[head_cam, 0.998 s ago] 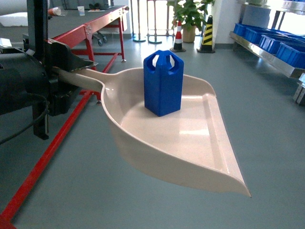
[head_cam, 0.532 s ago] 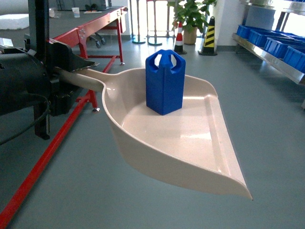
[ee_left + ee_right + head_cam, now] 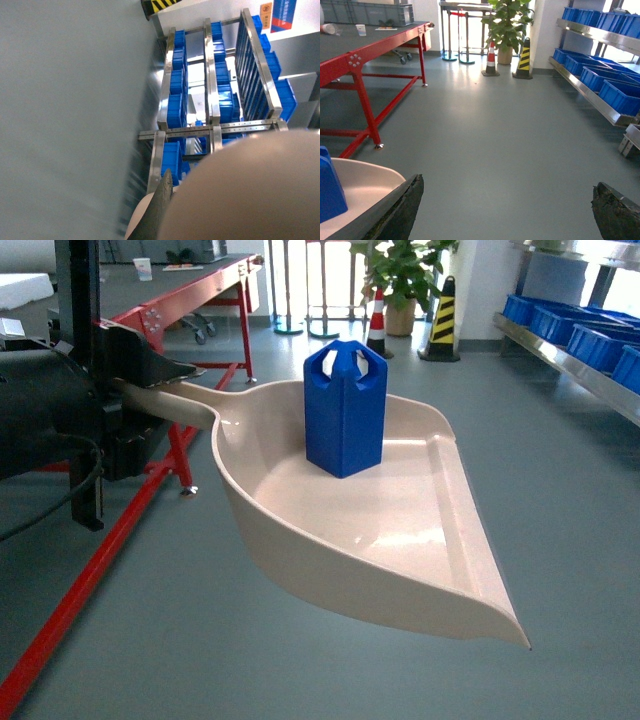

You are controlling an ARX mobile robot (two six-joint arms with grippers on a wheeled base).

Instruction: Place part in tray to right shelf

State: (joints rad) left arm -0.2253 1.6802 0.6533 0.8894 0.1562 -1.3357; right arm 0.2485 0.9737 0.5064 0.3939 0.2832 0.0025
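Observation:
The blue part stands upright in the back half of the beige tray, which hangs level above the floor. My left gripper is shut on the tray's handle at the left of the head view. In the left wrist view the tray's surface fills the lower right, with one dark finger against it. My right gripper is open over bare floor, beside the tray and part. The right shelf, a steel rack, runs along the right wall.
Blue crates sit on the steel rack. A red-framed table stands at the left, its legs close to the tray. A potted plant and striped cones stand at the back. Grey floor lies between me and the rack.
The background has shifted: the red table's leg near the tray has moved a little in view and the rack has slid slightly. Tray and part keep the same pose in my left gripper.

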